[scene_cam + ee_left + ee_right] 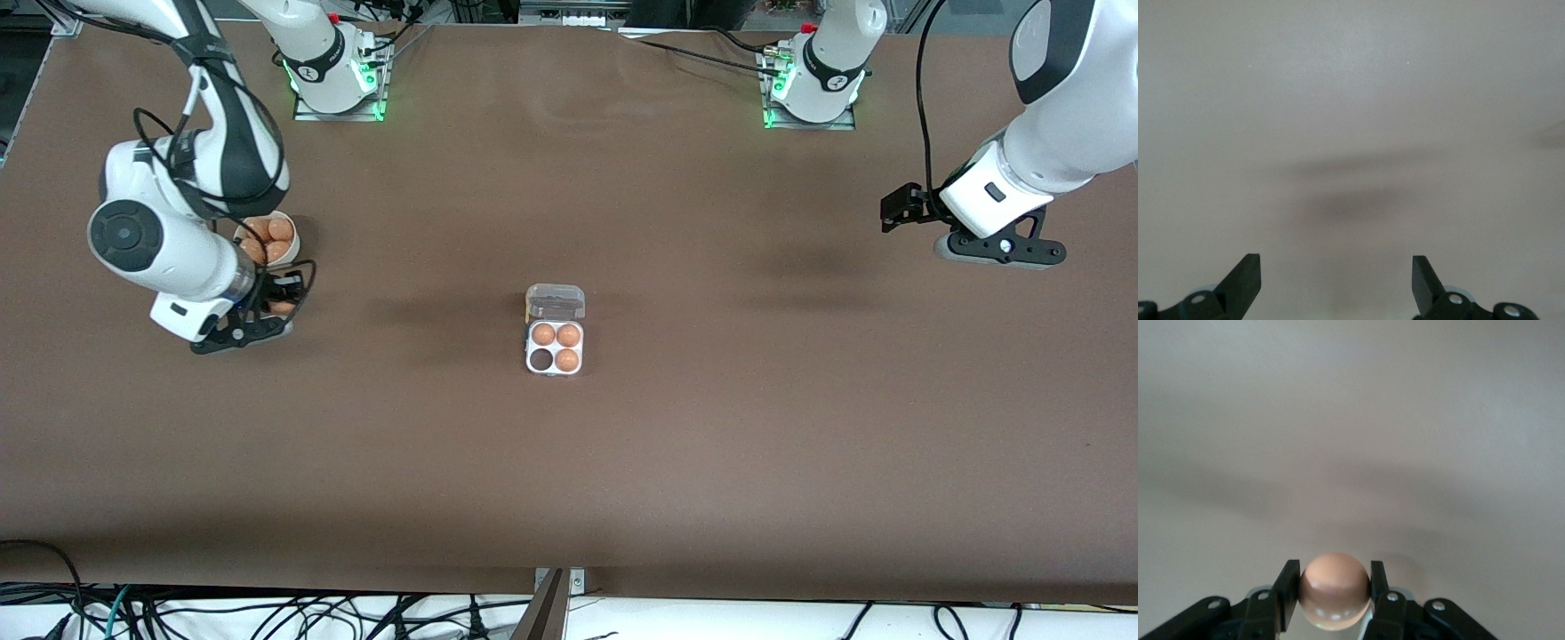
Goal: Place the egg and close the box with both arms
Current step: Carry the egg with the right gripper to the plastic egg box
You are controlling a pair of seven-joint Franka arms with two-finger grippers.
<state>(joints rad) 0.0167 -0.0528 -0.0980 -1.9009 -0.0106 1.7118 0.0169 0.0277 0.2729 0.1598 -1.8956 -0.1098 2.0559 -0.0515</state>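
Note:
An orange-brown egg (1335,590) sits between the fingers of my right gripper (1335,587), which is shut on it. In the front view that right gripper (280,308) hangs beside the white bowl at the right arm's end of the table. The box (556,347) lies mid-table with its clear lid (555,302) folded back; three cells hold eggs and one cell (540,360) is dark and bare. My left gripper (1336,280) is open with nothing between its fingers; the left gripper (900,209) waits above the table at the left arm's end.
A round white bowl (290,238) with several eggs stands next to the right gripper, partly hidden by the right arm. Brown cloth covers the table between bowl and box. Cables hang along the edge nearest the front camera.

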